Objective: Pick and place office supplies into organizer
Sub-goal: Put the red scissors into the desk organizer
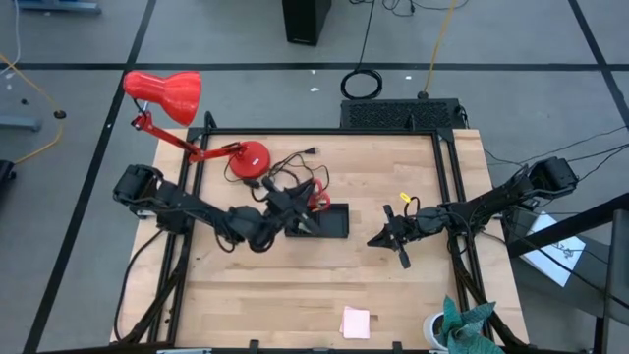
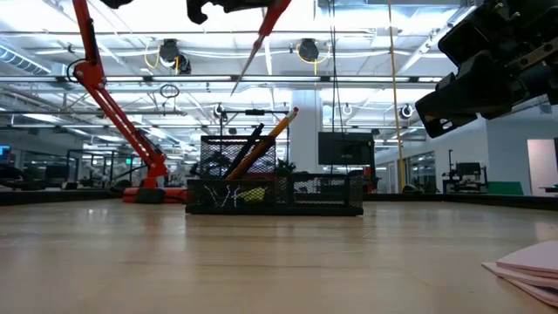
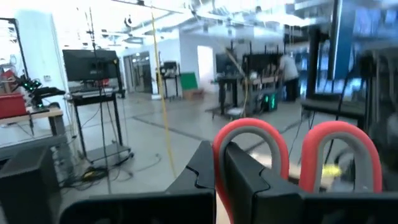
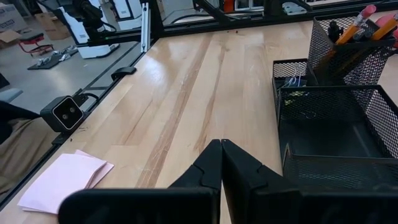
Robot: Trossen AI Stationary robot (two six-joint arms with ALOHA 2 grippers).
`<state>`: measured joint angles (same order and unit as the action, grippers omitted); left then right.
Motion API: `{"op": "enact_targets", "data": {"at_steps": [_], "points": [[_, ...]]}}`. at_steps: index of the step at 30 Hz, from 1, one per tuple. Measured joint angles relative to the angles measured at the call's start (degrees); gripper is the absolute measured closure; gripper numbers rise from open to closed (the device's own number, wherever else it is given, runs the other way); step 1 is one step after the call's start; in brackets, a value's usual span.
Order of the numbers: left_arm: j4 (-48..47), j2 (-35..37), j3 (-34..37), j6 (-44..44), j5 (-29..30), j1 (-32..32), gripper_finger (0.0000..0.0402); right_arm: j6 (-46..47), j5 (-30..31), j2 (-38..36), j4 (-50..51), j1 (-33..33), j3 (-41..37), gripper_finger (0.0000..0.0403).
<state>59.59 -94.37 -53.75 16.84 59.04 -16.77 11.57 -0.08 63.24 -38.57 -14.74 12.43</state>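
My left gripper [image 1: 307, 205] is shut on the red-handled scissors [image 1: 317, 197] above the black mesh organizer [image 1: 329, 222]. In the low view the red scissor blades [image 2: 260, 42] slant down over the organizer [image 2: 275, 196], clear of it. Orange pencils and a dark pen [image 2: 261, 139] lean in its tall cup, and a small yellow item [image 2: 253, 194] lies in a low compartment. My right gripper [image 1: 386, 236] is shut and empty, right of the organizer. The pink sticky-note pad [image 1: 356, 322] lies flat near the table's near edge. My left gripper holds the scissors by the handle end. The rim of one red handle loop [image 3: 221, 144] sits between its two fingers [image 3: 249, 180], and the second loop [image 3: 339, 146] stands free beside them. The scissors are lifted clear, with the blades slanting down toward the organizer.
A red desk lamp [image 1: 165, 93] stands at the far left with its base [image 1: 246, 157] and black cord [image 1: 295, 162] just behind the organizer. Black frame rails [image 1: 452, 197] run along the table's sides. A potted plant with green leaves [image 1: 462, 329] stands at the near right corner.
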Motion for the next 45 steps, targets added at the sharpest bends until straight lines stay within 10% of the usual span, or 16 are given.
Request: {"op": "enact_targets", "data": {"at_steps": [10,45], "points": [[14.28,0.02,4.59,-2.27,3.87,2.13,0.0394,-0.10,-0.01,0.00,0.00,0.00,0.00,0.0403],[17.86,-11.43,7.86,-12.02,14.72,4.72,0.0394,-0.30,0.00,0.00,-0.22,0.00,0.00,0.0403]]}}
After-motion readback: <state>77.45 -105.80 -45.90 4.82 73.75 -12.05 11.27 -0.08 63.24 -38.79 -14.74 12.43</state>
